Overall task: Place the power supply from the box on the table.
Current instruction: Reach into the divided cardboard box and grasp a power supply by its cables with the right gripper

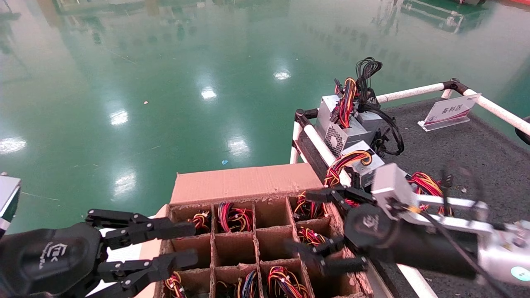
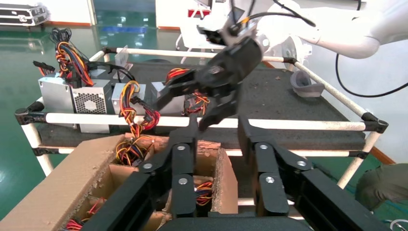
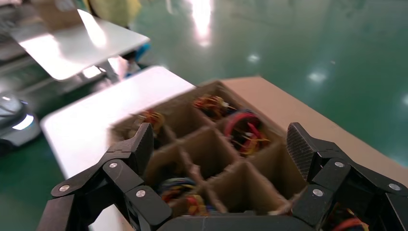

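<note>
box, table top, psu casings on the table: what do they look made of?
Box: brown corrugated cardboard, matte; divider edges are frayed.
Table: dark grey rough matting, maybe rubber or felt, edged with white rails, probably plastic pipe.
Power supply casings: silver-grey sheet metal by the look, dull sheen, punched honeycomb grille.
</note>
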### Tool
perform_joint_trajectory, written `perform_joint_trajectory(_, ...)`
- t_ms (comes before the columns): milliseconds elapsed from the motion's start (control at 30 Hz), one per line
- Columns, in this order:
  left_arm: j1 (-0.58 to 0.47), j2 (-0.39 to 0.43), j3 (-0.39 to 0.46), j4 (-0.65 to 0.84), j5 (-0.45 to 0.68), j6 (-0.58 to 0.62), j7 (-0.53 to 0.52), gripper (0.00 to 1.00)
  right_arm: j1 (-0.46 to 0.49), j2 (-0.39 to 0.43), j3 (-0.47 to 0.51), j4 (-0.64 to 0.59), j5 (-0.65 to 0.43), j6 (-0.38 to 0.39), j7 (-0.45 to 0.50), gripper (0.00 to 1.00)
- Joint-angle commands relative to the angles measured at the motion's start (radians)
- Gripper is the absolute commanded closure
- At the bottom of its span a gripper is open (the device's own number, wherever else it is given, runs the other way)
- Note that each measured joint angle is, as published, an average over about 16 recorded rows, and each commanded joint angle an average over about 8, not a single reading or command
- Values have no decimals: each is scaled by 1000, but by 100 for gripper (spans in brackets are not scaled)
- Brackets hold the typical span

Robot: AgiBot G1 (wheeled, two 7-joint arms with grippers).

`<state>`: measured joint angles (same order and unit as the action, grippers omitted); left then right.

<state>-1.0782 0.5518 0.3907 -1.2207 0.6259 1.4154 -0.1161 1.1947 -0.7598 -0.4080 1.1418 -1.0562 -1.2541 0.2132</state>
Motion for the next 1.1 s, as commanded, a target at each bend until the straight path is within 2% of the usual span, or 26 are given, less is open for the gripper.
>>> perform_joint_trajectory(33,0,0,0,0,0,0,0,0,21,-22,-17,-20,-45,29,0,0)
perform_joint_trajectory(267,0,0,0,0,0,0,0,0,117,-114,-68,-129,-176,90,-64,0)
perform_joint_trajectory(533,0,0,0,0,0,0,0,0,270,-234,-132,-351,-311,132,-135,0)
perform_joint_trajectory(833,0,0,0,0,0,0,0,0,410,-320,-186,-591,-402,106,-250,0)
perform_joint_trajectory(1100,0,0,0,0,0,0,0,0,485,-366,-216,-762,-442,60,-337,10)
